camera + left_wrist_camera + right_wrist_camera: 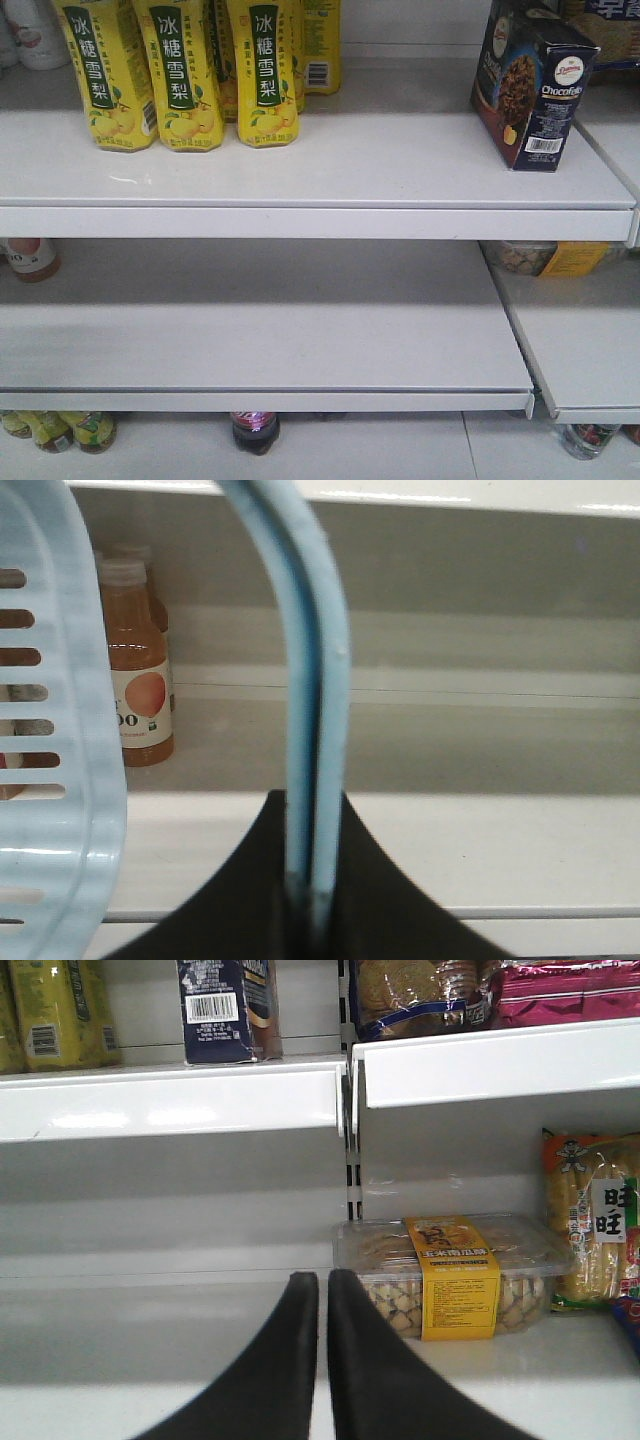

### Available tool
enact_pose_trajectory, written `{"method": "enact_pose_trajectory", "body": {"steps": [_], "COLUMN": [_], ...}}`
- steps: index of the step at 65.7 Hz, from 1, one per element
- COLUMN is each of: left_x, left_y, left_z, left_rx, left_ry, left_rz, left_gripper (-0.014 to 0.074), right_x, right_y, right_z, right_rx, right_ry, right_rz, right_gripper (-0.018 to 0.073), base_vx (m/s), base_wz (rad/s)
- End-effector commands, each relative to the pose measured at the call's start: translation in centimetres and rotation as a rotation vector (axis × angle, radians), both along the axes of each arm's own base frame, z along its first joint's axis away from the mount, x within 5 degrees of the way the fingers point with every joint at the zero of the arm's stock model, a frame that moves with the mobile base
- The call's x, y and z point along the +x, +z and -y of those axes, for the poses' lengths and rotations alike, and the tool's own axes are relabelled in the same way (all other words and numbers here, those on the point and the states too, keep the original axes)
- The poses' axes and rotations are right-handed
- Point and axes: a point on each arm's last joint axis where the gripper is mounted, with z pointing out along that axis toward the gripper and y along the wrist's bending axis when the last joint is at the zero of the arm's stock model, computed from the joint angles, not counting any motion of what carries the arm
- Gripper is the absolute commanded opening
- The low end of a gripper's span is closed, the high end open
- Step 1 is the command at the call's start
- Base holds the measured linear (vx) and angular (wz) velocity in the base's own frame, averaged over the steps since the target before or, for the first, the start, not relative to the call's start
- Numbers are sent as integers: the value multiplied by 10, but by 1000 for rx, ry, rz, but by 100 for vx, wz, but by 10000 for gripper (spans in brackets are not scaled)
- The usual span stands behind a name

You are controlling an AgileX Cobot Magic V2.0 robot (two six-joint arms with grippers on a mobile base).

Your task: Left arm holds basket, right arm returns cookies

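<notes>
One cookies carton (532, 85) stands upright on the upper shelf (300, 170), well right of the yellow bottles (185, 70). It looks light, stiff, a little crushable; take its flat sides. Right gripper (322, 1305) is pressed together, empty. Left gripper (305, 880) pinches the basket handle (310, 680).

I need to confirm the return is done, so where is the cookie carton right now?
The cookies stand upright at the right end of the upper shelf in the front view, well right of the yellow pear-drink bottles, with neither gripper on them.
</notes>
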Motion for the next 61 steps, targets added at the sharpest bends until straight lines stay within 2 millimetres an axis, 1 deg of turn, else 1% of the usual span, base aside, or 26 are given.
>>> {"method": "enact_pose_trajectory", "body": {"steps": [1, 61], "left_x": [-2, -2], "left_y": [20, 20], "left_z": [0, 0], "left_rx": [28, 28], "left_ry": [0, 0], "left_rz": [143, 143], "left_gripper": [-3, -3], "right_x": [-1, -1], "right_y": [1, 1], "right_z": [0, 0], "right_rx": [-4, -4], "right_ry": [2, 2], "right_rz": [66, 65], "right_gripper": [-11, -11], "base_vx": [0, 0], "base_wz": [0, 0]}}
